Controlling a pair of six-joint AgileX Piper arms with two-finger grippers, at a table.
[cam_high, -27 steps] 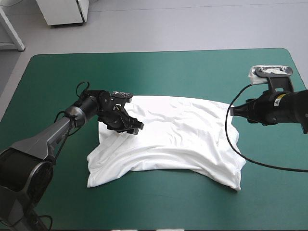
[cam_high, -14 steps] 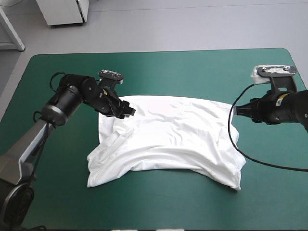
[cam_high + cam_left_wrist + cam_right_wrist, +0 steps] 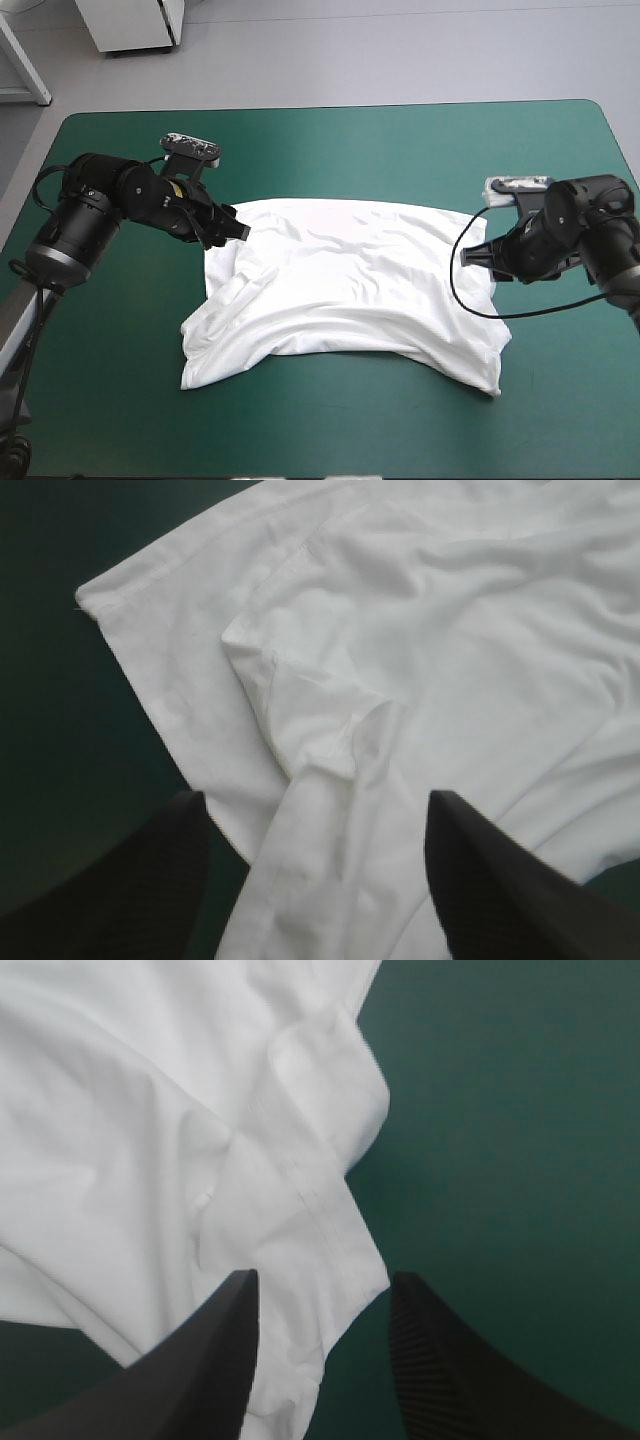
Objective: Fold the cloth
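Evidently released, left end effector [image 3: 315, 798] and right end effector [image 3: 322, 1278] flank the T-shirt [image 3: 350, 280].

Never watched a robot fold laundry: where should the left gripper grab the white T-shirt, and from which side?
Probably the T-shirt's hemmed corner, coming from the left edge of the teal-green cover: it lies flat, just ahead of the open left gripper.

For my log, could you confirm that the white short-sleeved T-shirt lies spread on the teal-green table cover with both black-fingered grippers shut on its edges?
Not quite: the grippers are not shut. The wrist views show the left gripper and the right gripper open over the edges of the T-shirt, fingers apart and gripping nothing. The T-shirt does lie spread on the teal-green cover.
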